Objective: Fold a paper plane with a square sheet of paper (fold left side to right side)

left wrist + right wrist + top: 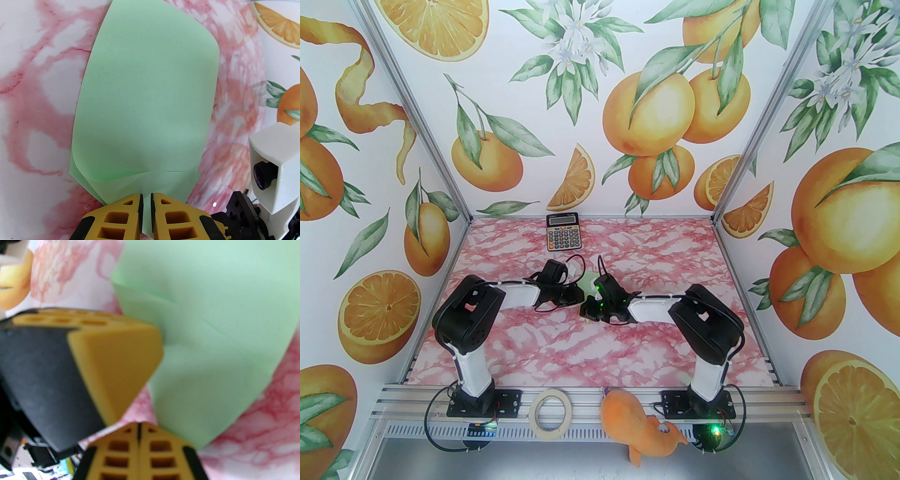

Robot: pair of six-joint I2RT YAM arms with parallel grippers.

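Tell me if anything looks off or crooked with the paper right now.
Yes. The square sheet of paper is bowed over rather than creased flat, and at its corner near the left gripper the two layers do not line up: a lower edge peeks out. The plush toy also hangs off the near rail.

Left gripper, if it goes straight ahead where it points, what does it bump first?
Probably the green sheet of paper itself: the left gripper is slightly open over it and it curves ahead; past it, likely the pink table.
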